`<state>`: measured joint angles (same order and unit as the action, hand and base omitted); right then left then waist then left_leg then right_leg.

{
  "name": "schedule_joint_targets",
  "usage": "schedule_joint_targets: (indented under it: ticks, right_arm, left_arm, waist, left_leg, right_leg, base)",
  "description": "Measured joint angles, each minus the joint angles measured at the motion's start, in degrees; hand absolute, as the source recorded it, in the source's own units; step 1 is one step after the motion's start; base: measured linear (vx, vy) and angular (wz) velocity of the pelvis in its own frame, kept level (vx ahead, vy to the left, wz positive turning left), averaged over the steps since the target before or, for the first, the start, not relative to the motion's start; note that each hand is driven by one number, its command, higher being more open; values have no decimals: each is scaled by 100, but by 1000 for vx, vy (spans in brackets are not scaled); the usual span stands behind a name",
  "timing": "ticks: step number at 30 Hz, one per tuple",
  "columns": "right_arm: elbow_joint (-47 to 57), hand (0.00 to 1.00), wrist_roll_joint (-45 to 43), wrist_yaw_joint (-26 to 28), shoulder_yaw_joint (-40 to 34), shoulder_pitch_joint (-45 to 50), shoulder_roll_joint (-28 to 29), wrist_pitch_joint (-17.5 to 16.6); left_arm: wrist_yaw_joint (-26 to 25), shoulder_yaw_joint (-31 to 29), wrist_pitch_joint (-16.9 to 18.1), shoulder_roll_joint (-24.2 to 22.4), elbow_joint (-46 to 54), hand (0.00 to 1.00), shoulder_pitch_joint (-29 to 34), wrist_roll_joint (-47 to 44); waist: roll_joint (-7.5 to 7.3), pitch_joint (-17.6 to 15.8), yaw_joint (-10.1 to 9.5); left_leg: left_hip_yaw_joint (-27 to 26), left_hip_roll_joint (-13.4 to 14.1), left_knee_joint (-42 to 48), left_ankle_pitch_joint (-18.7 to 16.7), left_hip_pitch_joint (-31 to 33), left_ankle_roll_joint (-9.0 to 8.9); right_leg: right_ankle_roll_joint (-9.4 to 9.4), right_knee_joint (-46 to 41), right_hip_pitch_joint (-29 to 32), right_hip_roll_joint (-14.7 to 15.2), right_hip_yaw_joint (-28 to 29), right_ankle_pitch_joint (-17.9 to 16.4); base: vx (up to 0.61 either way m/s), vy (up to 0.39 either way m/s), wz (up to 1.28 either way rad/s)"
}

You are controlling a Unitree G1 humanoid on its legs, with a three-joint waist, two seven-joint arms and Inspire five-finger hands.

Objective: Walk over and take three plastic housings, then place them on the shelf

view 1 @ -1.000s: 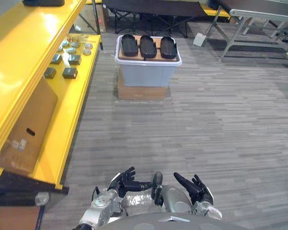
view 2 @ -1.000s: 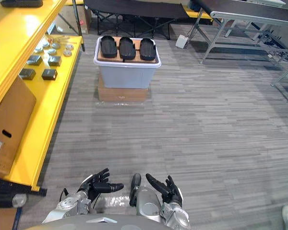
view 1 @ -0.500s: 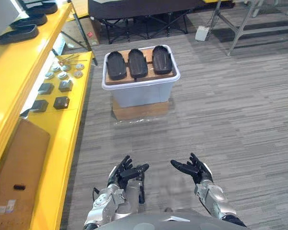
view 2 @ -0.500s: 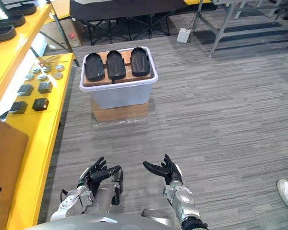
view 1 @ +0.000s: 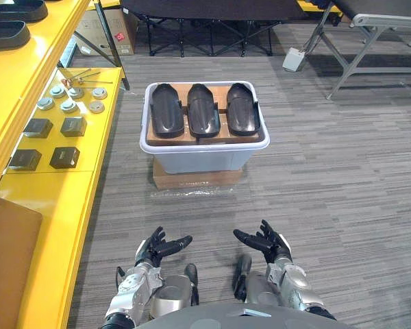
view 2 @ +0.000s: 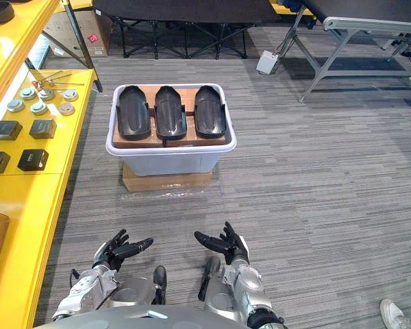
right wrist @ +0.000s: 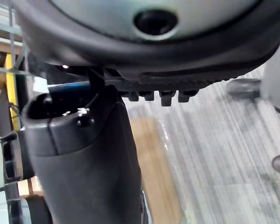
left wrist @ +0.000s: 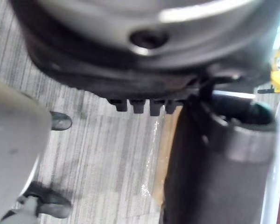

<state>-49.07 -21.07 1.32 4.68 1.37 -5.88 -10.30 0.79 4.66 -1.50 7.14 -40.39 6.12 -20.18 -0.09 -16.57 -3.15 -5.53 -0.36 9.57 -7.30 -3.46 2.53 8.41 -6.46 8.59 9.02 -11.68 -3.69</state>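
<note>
Camera closer to bin (view 1: 205, 156), three glossy black oblong housings (view 1: 203, 110) atop

Yellow shelf (view 1: 61, 192) carries dark blocks (view 1: 64, 157) (round discs (view 1: 68, 105) nearby)

Housings (view 1: 202, 110) in bin (view 1: 202, 159), shelf (view 1: 99, 147) L

A workshop or factory floor is showing: a yellow shelf (view 1: 55, 199) is carrying small metal parts (view 1: 68, 105), a steel-framed bench (view 2: 370, 26) standing behind.
</note>
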Motion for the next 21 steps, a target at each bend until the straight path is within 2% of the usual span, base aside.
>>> schedule_joint_targets:
  ticks: [2, 3, 4, 5, 7, 8, 9, 10, 11, 13, 15, 16, 18, 19, 20, 21]
  right_arm:
    - [-1, 100, 3, 12, -45, 198, 1, -22]
    - [8, 100, -7, 34, -121, 316, -5, -27]
    - [5, 100, -18, 16, -159, 368, -26, -23]
    - [5, 100, -29, -17, -208, 411, -67, -22]
    - [6, 100, -254, -71, -248, 471, -170, -17]
    - [17, 100, -312, -77, -300, 449, -170, -17]
    - [22, 100, -429, -97, -413, 441, -188, -16]
    - [35, 100, -431, -112, -436, 445, -237, -16]
    - [49, 100, -421, -117, -425, 451, -250, -16]
    - [184, 100, -416, -141, -429, 472, -300, -15]
    - [544, 100, -415, -235, -506, 510, -290, -26]
    - [862, 100, -412, -455, -544, 543, -276, -65]
    - [1261, 100, -413, -718, -701, 628, -271, -102]
    - [1491, 100, -410, -854, -807, 712, -295, -173]
    - [1602, 100, -403, -932, -880, 732, -306, -199]
    - [1689, 100, -382, -1013, -935, 725, -230, -204]
  left_arm:
    - [17, -3, -6, 3, -40, 100, 108, -5]
    - [27, -19, -1, 48, -40, 100, 212, -61]
    - [11, -22, 1, 67, -48, 100, 241, -198]
    - [0, -19, 5, 51, -49, 100, 253, -289]
    - [-14, -42, 43, -61, -62, 100, 366, -473]
    - [-14, -129, 164, -169, -86, 100, 462, -477]
    - [25, -172, 272, -194, -90, 100, 463, -473]
    - [44, -204, 307, -213, -89, 100, 469, -472]
    - [56, -290, 386, -285, -88, 100, 476, -472]
    - [91, -305, 420, -309, -84, 100, 481, -470]
    - [155, -312, 396, -285, -80, 100, 477, -471]
    - [219, -312, 379, -257, -80, 100, 452, -469]
    - [244, -305, 348, -241, -81, 100, 456, -472]
    - [252, -269, 304, -250, -81, 100, 457, -470]
    - [261, -229, 262, -253, -95, 100, 409, -451]
    - [268, -201, 226, -175, -104, 100, 335, -450]
  waist:
    - [-53, 1, 15]
    - [-82, 13, 14]
    - [-142, 57, 49]
    - [-86, 88, 45]
    - [168, 240, 25]
    - [296, 307, 5]
    - [366, 313, 19]
    - [385, 309, 17]
    - [376, 274, 3]
    - [447, 283, 12]
    - [462, 290, 61]
    - [460, 289, 101]
    - [470, 293, 169]
    - [530, 329, 201]
    - [590, 346, 227]
    - [367, 316, 228]
  left_leg:
    - [153, -17, 311, -336, -90, -75]
    - [316, -25, 584, -602, -115, -172]
    - [527, 2, 799, -787, -105, -235]
    - [702, 96, 879, -895, -101, -325]
    - [931, 429, 875, -1003, -87, -465]
    - [897, 557, 1378, -942, 134, -636]
    - [828, 622, 2094, -748, 483, -804]
    - [786, 683, 2416, -614, 613, -905]
    - [676, 768, 2966, -509, 785, -970]
    - [394, 958, 3064, -639, 824, -943]
    - [79, 1096, 2231, -697, 846, -886]
    - [11, 1104, 1497, -619, 910, -892]
    - [-172, 1090, 614, -155, 901, -863]
    - [-333, 1098, 254, 499, 885, -916]
    - [-413, 1098, 159, 725, 835, -800]
    - [-550, 881, 2, 759, 723, -761]
  right_leg:
    - [60, 50, -12, 25, 226, 102]
    - [35, 54, -38, 62, 402, 86]
    - [-121, -88, -78, 40, 412, 323]
    - [-227, -310, -66, -36, 373, 460]
    - [-292, -437, -91, -282, 124, 460]
    - [-389, -367, -151, -391, -43, 448]
    - [-565, -323, -287, -427, -176, 393]
    - [-629, -288, -403, -434, -232, 352]
    - [-730, -186, -696, -460, -280, 283]
    - [-776, -52, -1046, -480, -367, 212]
    - [-738, 113, -1197, -455, -370, 186]
    - [-699, 182, -1200, -398, -370, 188]
    - [-605, 115, -1183, -250, -376, 145]
    - [-481, 4, -1171, -193, -362, 66]
    - [-389, -70, -1166, -156, -325, 9]
    - [-280, -31, -1177, 44, -287, 65]
  base:
    - [258, -258, 45]
    - [242, -273, 77]
    - [316, -378, 89]
    - [341, -414, 102]
    - [353, -386, 75]
    - [350, -289, 66]
    - [335, -267, 66]
    - [293, -243, 55]
    - [275, -201, 28]
    - [311, -145, 14]
    - [234, -22, -1]
    - [216, 75, -2]
    - [212, 142, -1]
    - [252, 240, -6]
    - [288, 297, -11]
    - [272, 288, -14]
